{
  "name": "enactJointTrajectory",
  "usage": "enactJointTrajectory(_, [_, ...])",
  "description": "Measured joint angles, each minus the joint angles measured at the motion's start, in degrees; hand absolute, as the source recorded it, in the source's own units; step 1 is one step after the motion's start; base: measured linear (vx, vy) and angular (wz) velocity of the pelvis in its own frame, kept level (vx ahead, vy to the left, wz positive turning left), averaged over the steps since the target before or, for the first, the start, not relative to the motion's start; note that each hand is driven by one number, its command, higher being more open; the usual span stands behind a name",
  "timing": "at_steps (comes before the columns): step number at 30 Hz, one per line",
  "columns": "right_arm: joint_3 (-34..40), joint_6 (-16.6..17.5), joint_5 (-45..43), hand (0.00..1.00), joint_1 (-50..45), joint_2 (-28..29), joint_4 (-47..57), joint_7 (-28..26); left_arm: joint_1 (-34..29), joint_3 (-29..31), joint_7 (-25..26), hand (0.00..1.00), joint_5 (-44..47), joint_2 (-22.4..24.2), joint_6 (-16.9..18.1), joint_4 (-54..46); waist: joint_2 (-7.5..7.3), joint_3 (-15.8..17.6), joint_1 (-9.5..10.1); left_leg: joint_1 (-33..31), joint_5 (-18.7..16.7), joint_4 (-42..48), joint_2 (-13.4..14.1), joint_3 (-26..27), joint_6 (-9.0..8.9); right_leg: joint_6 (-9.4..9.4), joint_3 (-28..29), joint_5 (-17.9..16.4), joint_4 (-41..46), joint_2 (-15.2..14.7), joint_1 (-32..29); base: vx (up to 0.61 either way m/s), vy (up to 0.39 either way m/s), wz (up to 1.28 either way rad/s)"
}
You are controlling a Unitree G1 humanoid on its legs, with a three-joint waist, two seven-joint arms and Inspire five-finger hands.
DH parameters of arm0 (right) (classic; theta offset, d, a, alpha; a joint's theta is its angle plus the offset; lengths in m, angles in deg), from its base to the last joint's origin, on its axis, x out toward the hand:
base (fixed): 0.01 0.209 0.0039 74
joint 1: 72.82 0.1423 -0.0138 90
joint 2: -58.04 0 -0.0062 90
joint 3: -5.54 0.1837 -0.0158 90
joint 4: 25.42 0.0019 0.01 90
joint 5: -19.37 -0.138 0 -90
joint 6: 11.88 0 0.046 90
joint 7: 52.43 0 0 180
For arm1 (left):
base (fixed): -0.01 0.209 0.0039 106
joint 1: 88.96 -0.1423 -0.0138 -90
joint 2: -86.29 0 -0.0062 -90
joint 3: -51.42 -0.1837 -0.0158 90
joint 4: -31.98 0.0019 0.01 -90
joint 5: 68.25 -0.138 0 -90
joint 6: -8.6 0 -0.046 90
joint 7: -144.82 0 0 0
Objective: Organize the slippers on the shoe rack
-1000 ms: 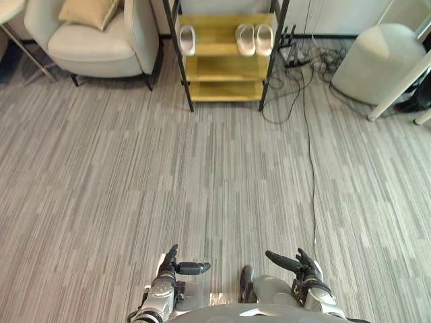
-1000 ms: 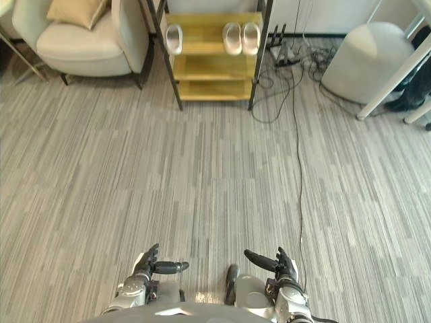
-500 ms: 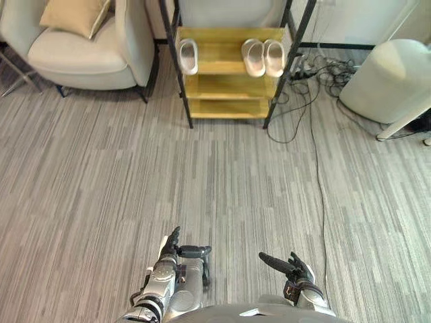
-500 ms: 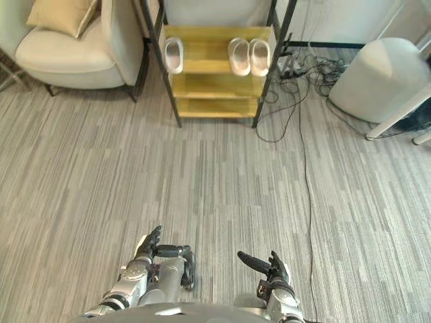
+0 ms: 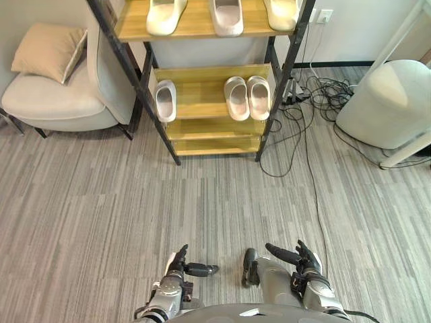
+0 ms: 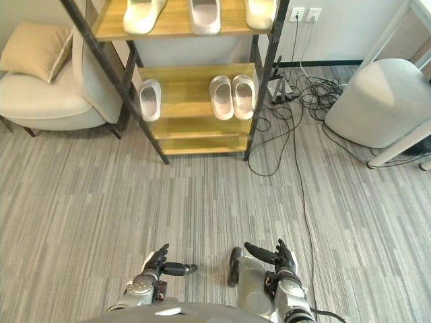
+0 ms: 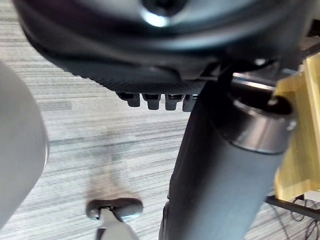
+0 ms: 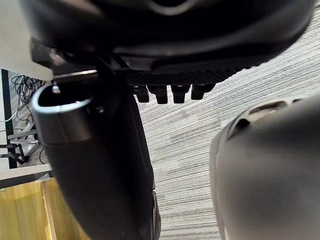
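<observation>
The shoe rack (image 5: 209, 131) has a black frame and wooden shelves and stands ahead on the carpet. Its upper shelf carries three pale slippers (image 5: 226, 12). The shelf below holds a single pale slipper (image 5: 166, 99) at the left and a pair of slippers (image 5: 247, 97) side by side at the right. The two lowest shelves are bare. My left hand (image 5: 177, 268) and right hand (image 5: 304, 260) hang low near my body, far from the rack. Both are open and hold nothing, thumbs pointing inward. The left thumb (image 7: 220, 175) and right thumb (image 8: 100, 165) stand out over carpet.
A beige armchair (image 5: 60, 101) with a tan cushion (image 5: 47, 50) sits left of the rack. A grey pouf (image 5: 390, 101) stands at the right, with a white table leg (image 5: 407, 156) beside it. Tangled cables (image 5: 316, 94) trail across the floor right of the rack.
The whole picture has shifted: the rack looks nearer and its upper shelf with three slippers has come into view. Both hands stay low and empty.
</observation>
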Motion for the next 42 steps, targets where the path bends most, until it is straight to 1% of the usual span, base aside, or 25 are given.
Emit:
enactJointTrajectory(1, [0.0,-0.1,-0.1,1.00,-0.9,0.4,0.0,0.0,0.2,1.1,-0.1,1.00,0.1,0.0,0.1,-0.5,-0.45,0.5,0.29,-5.7,0.3,14.3,2.4,-0.3,0.27,-0.61,-0.4,-0.7,-3.6,1.3,5.4,0.40,-0.200,0.10])
enactJointTrajectory(2, [0.0,-0.1,-0.1,1.00,-1.4,0.7,-0.2,0.0,0.2,2.3,-0.1,1.00,0.3,-0.2,0.1,-1.7,-0.59,0.7,0.83,-9.5,-2.2,23.2,4.0,1.4,1.44,-1.00,-0.4,-1.2,-6.5,2.3,10.2,0.39,-0.185,0.07])
enactJointTrajectory(4, [0.0,-0.1,-0.1,1.00,-1.9,1.0,-0.6,0.0,0.2,2.3,0.1,1.00,1.3,-0.6,0.6,-3.2,-1.77,1.1,1.11,-15.0,-4.9,25.4,4.3,4.5,2.95,-0.97,-0.1,-1.3,-10.9,2.9,16.2,0.40,-0.145,-0.04])
enactJointTrajectory(6, [0.0,-0.1,-0.1,1.00,-1.8,1.1,-1.1,0.2,0.3,2.2,0.2,1.00,1.3,-0.5,1.0,-4.4,-1.94,1.1,1.31,-17.9,-6.3,20.9,3.2,6.5,2.95,-0.51,0.2,-1.0,-13.2,2.9,18.6,0.34,-0.053,-0.17])
enactJointTrajectory(8, [0.1,-0.3,-0.1,1.00,-1.7,1.3,-1.4,0.4,0.5,2.1,0.2,1.00,1.4,0.0,1.5,-5.2,-2.07,1.3,2.02,-20.4,-7.0,8.5,0.0,8.2,2.80,0.01,1.7,-0.8,-16.1,2.3,21.2,0.36,0.062,-0.36])
enactJointTrajectory(9, [0.1,-0.3,-0.1,1.00,-1.7,1.6,-1.3,0.6,1.1,2.0,0.2,1.00,1.3,0.6,1.4,-5.3,-2.47,1.5,2.46,-20.4,-5.3,-4.1,-3.7,8.3,3.02,1.01,2.5,-1.0,-17.8,1.3,23.1,0.37,0.117,-0.34])
enactJointTrajectory(10, [0.1,-0.3,-0.1,1.00,-1.8,1.6,-1.3,0.7,1.2,1.9,0.2,1.00,1.3,0.8,1.3,-5.2,-2.51,1.6,2.55,-20.2,-3.5,-8.9,-4.9,8.2,3.09,1.48,2.9,-1.2,-18.4,1.0,23.7,0.39,0.153,-0.35])
enactJointTrajectory(11, [0.1,-0.3,-0.1,1.00,-2.0,1.4,-1.3,0.7,1.1,1.4,0.2,1.00,1.3,1.1,1.3,-5.0,-2.06,1.3,2.57,-20.0,2.9,-16.9,-6.6,7.6,4.23,2.93,3.6,-2.0,-19.3,1.2,24.7,0.42,0.157,-0.34])
enactJointTrajectory(12, [-0.1,-0.6,-0.1,1.00,-1.8,1.7,-1.8,0.9,1.3,1.0,0.2,1.00,1.3,1.0,1.1,-4.7,-3.19,1.1,2.87,-18.7,7.9,-18.2,-8.1,7.3,8.93,4.56,5.1,-3.0,-19.9,0.3,26.1,0.56,0.180,-0.25])
enactJointTrajectory(13, [-0.2,-0.5,0.0,1.00,-2.1,2.8,-1.9,0.9,1.3,1.1,0.3,1.00,1.3,0.2,1.0,-4.8,-4.77,0.7,2.86,-18.7,6.2,-17.6,-9.2,7.4,9.66,5.14,5.1,-3.0,-19.6,-1.2,26.0,0.41,0.112,-0.13])
enactJointTrajectory(14, [-0.2,-0.5,0.0,1.00,-2.2,3.1,-1.9,0.9,1.4,1.1,0.2,1.00,1.3,0.1,0.8,-4.8,-5.03,0.7,2.93,-18.9,5.2,-16.8,-9.3,7.5,9.76,5.47,5.2,-3.1,-19.0,-1.5,25.9,0.37,0.102,0.02])
enactJointTrajectory(16, [-0.5,-0.7,1.1,1.00,-2.0,3.1,-2.1,0.6,1.3,1.1,0.1,1.00,1.3,-0.2,0.4,-4.6,-5.14,0.6,3.20,-16.7,1.3,-14.5,-9.4,8.3,10.18,8.38,6.8,-5.0,-7.3,-3.0,23.0,0.35,0.113,-0.11])
enactJointTrajectory(18, [-0.4,-0.5,2.4,1.00,-2.0,3.1,-1.9,0.3,1.0,0.8,0.1,1.00,1.2,-1.2,0.4,-3.5,-5.56,0.4,3.11,-11.4,0.3,-17.7,-10.2,8.7,10.88,10.59,7.3,-4.1,9.6,-5.7,17.3,0.36,0.104,-0.07])
enactJointTrajectory(19, [-0.3,-0.4,2.6,1.00,-2.1,3.0,-1.9,0.0,0.9,-0.2,0.1,1.00,1.2,-2.0,0.4,-2.7,-5.86,0.2,2.74,-9.0,0.0,-19.8,-11.0,8.4,11.18,10.47,6.9,-5.1,16.3,-7.1,14.8,0.36,0.045,0.16])
enactJointTrajectory(20, [-0.4,-0.3,2.7,1.00,-2.0,2.9,-1.7,-0.3,0.8,-0.5,0.1,1.00,1.2,-2.7,0.0,-1.9,-5.96,0.0,2.62,-6.5,-0.5,-21.5,-11.2,7.6,10.96,9.21,4.9,-7.4,19.6,-8.1,12.9,0.34,0.014,0.24])
enactJointTrajectory(22, [-0.5,-0.2,2.9,1.00,-2.1,2.6,-1.3,-0.6,0.0,-0.5,0.2,1.00,1.2,-3.4,-0.2,-1.5,-5.24,-0.4,2.24,-3.6,-0.5,-23.9,-10.8,6.2,10.65,6.52,1.0,-9.5,17.9,-8.7,10.2,0.33,-0.062,0.34])
enactJointTrajectory(24, [-0.5,-0.1,2.9,1.00,-2.0,2.1,-0.7,-0.6,-0.5,-0.5,0.2,1.00,1.2,-3.3,-0.2,-1.5,-4.40,-0.4,1.65,-2.3,-0.3,-25.0,-9.7,4.8,10.25,6.10,0.1,-9.8,13.4,-7.8,7.5,0.30,-0.158,0.49])
enactJointTrajectory(25, [-0.6,0.0,3.3,1.00,-1.6,1.6,-0.3,-0.6,-0.9,-0.6,0.2,1.00,1.2,-3.2,-0.2,-1.5,-3.65,-0.7,1.26,-1.9,-0.2,-25.6,-8.1,3.3,9.26,6.86,1.9,-8.9,5.9,-5.7,5.3,0.32,-0.252,0.67])
enactJointTrajectory(26, [-0.7,0.1,3.3,1.00,-1.9,1.9,0.2,-0.5,-1.2,-0.7,0.1,1.00,1.1,-3.5,-0.2,-1.5,-3.98,-0.9,1.08,-1.7,-0.3,-25.7,-8.1,2.4,7.97,7.96,4.5,-5.5,-2.2,-4.7,5.2,0.26,-0.221,0.71])
enactJointTrajectory(27, [-0.5,0.1,3.1,1.00,-2.3,2.4,0.1,-0.4,-1.3,-0.7,-0.1,1.00,1.1,-4.0,-0.2,-1.4,-5.06,-1.2,0.93,-1.0,-0.9,-25.9,-9.0,1.4,6.47,6.43,5.9,2.4,-5.6,-4.7,5.8,0.28,-0.261,0.49])
enactJointTrajectory(30, [-0.5,0.1,3.2,1.00,-1.9,1.0,-1.2,-0.4,-1.4,-0.2,0.0,1.00,0.5,-2.0,-0.2,-0.3,-1.56,-2.3,1.19,-0.4,-1.1,-26.4,-5.4,0.4,5.24,4.88,4.0,1.7,-8.0,-1.5,8.8,0.25,-0.282,0.27])
enactJointTrajectory(33, [0.0,-0.1,2.2,1.00,-1.9,0.9,-2.1,-0.3,-0.8,-0.2,-0.9,1.00,0.1,-0.4,-0.1,-0.4,-1.38,-2.1,0.88,-1.0,-1.7,-23.1,-3.9,-1.1,3.05,3.91,-0.1,0.9,-11.1,-0.3,13.4,0.15,-0.210,0.62])
enactJointTrajectory(34, [-0.1,-0.1,2.2,1.00,-1.9,1.2,-2.3,-0.4,-0.5,-0.3,-1.0,1.00,0.1,-0.3,0.0,-0.7,-2.04,-1.9,1.00,-2.9,-2.1,-19.2,-3.5,-0.4,1.79,3.90,-1.8,0.9,-12.5,-0.2,15.0,0.05,-0.092,0.73])
enactJointTrajectory(37, [-0.3,-0.1,2.2,1.00,-2.2,1.6,-2.5,-0.5,-0.4,-0.3,-0.9,1.00,0.1,-0.3,0.1,-1.3,-2.63,-1.9,1.43,-5.1,-2.3,-15.0,-3.0,2.1,1.53,3.85,-3.1,1.0,-14.1,-0.3,16.6,0.01,-0.007,0.32])
enactJointTrajectory(42, [-0.5,-0.1,2.3,1.00,-2.3,1.3,-2.5,-0.7,-0.6,-0.4,-0.7,1.00,0.0,-0.5,0.0,-1.0,-1.86,-2.3,1.81,-3.5,-1.2,-21.3,-3.9,2.5,2.43,3.97,-3.3,2.9,-17.5,0.1,16.7,0.02,0.021,0.04])
